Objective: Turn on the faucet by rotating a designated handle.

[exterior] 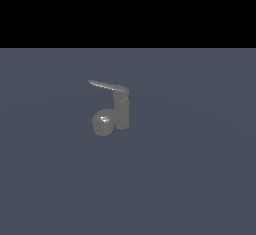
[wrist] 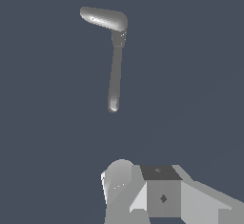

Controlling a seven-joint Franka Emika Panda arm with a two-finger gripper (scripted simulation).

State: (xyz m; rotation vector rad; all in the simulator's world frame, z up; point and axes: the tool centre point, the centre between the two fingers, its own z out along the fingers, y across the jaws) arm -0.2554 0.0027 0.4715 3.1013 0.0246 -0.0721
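The faucet (exterior: 121,110) is a small dull grey fixture standing upright on the flat floor, with a stubby rounded spout (exterior: 103,122) low at its side. The handle (exterior: 107,85) is a thin tapering lever that projects from the post's top toward the exterior view's left. In the wrist view the faucet (wrist: 119,36) appears from above, with the post (wrist: 115,77) as a long thin bar and the handle (wrist: 103,18) as a thicker rounded piece. Part of my gripper (wrist: 143,186) shows at the picture's edge, well apart from the handle. It touches nothing. No arm appears in the exterior view.
A plain blue-grey floor (exterior: 190,169) surrounds the faucet on all sides. A black band fills the space beyond the floor's far edge in the exterior view. No other objects show.
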